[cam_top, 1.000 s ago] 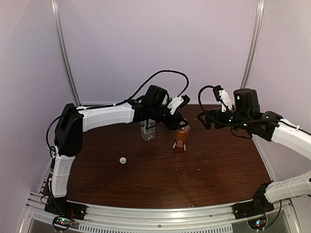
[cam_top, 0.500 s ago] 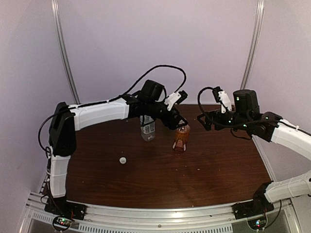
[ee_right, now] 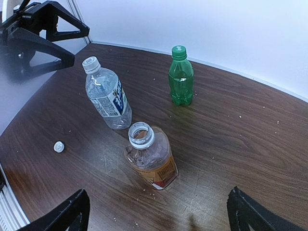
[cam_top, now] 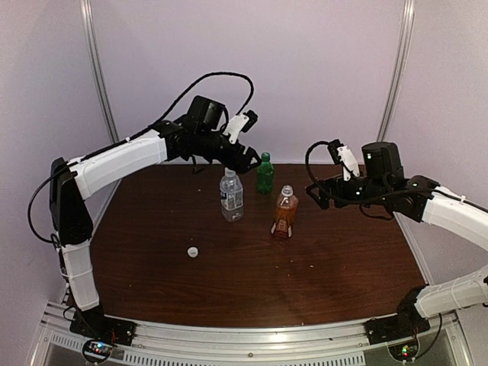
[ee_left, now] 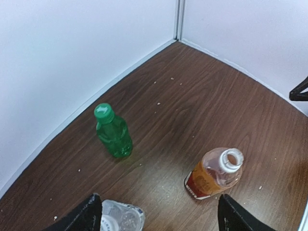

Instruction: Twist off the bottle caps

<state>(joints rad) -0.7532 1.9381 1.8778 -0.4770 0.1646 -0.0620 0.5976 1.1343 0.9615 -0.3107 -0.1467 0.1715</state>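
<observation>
top view overlooks the table [cam_top: 252, 282] from the near side; closer wrist views both show the amber bottle [ee_left: 214, 173].

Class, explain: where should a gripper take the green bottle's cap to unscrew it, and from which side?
I'd pinch the green cap across its round sides, coming straight down: the green bottle stands upright, cap topmost and unobstructed.

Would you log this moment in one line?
amber plastic bottle uncapped | white plastic cap on table | left tool open | right tool open

Dark wood table [cam_top: 343, 282], pale walls [cam_top: 320, 69], metal rail [cam_top: 252, 335] at near edge.
</observation>
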